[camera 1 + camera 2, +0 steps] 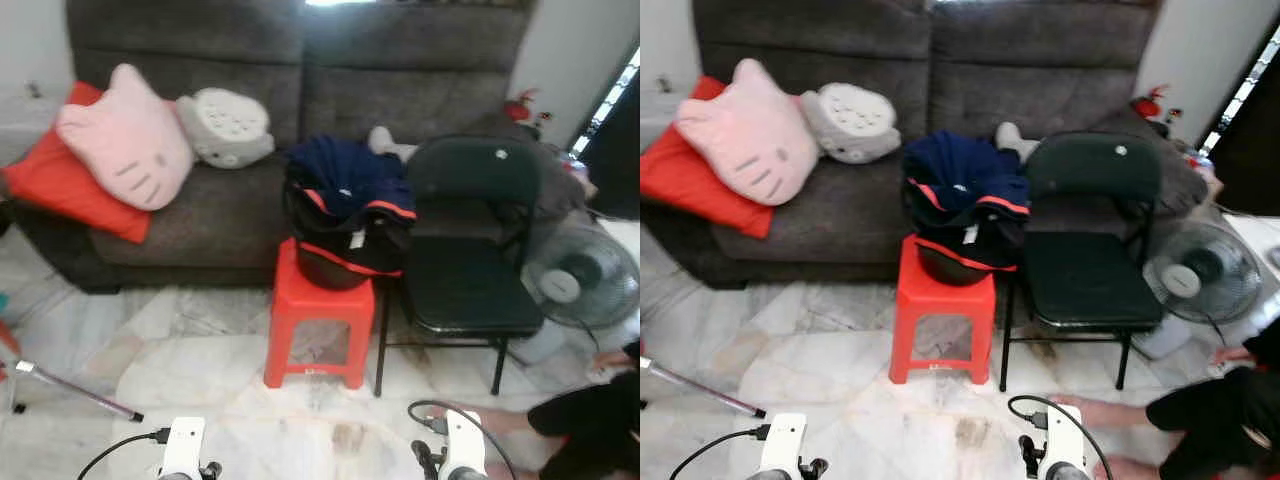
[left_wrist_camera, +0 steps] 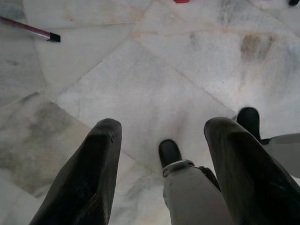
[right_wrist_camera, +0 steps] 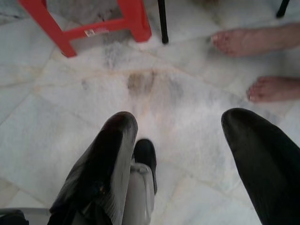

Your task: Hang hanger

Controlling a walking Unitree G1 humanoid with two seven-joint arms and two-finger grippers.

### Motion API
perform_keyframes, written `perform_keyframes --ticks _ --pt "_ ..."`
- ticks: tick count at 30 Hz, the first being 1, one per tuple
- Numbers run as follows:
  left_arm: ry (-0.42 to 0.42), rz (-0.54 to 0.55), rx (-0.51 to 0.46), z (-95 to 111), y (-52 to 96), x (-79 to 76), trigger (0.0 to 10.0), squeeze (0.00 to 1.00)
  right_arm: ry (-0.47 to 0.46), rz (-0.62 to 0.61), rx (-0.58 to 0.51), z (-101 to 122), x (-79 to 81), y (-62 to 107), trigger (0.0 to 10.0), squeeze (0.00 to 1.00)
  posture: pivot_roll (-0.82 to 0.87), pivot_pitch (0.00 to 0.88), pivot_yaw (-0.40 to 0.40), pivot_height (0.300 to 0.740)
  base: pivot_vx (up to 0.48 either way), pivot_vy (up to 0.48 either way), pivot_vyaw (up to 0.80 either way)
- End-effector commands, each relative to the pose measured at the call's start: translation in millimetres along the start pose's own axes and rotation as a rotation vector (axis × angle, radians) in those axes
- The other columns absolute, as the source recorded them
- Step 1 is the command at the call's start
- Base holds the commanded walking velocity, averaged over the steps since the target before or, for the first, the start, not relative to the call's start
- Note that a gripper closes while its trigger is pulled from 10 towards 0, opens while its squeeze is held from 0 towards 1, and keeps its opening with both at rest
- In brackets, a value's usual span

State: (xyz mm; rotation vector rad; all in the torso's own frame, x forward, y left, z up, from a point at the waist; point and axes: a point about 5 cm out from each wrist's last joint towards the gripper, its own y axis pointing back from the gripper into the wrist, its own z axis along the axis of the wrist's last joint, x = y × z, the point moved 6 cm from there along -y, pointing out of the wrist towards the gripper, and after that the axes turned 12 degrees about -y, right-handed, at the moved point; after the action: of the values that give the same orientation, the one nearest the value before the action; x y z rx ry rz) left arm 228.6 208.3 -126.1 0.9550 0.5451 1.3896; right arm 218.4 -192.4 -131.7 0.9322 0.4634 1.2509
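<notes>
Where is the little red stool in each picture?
Left eye view: red stool at centre, under the basket of clothes.
Right eye view: centre, left of the black folding chair.
Left wrist view: a red sliver at the top edge.
Right wrist view: its legs at top left.
Shared landmark: the marble floor.

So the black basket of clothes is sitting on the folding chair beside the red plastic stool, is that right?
Not quite: the black basket of clothes sits on the red plastic stool itself, beside the dark folding chair, as the left eye view shows.
</notes>
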Motion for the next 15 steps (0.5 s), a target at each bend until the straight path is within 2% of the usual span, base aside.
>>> perform_keyframes --ticks 1,5,15 --pt "0.016 -0.01 0.015 -3.7 0.2 -3.6 10.0 0.0 -0.008 -0.01 -0.01 2.8 -3.4 0.1 10.0 0.0 -0.06 0.0 -0.029 0.74 0.0 0.0 0.0" --pt "0.001 -0.013 0.016 -3.7 0.2 -3.8 10.0 0.0 -0.01 -0.01 -0.01 2.6 -3.5 0.2 10.0 0.0 -0.06 0.0 -0.029 0.74 0.0 0.0 0.0" --pt "0.0 -0.013 0.02 -4.3 0.2 -3.6 10.0 0.0 0.003 -0.007 -0.012 3.1 -2.8 0.1 10.0 0.0 -0.06 0.0 -0.024 0.74 0.288 0.0 0.0"
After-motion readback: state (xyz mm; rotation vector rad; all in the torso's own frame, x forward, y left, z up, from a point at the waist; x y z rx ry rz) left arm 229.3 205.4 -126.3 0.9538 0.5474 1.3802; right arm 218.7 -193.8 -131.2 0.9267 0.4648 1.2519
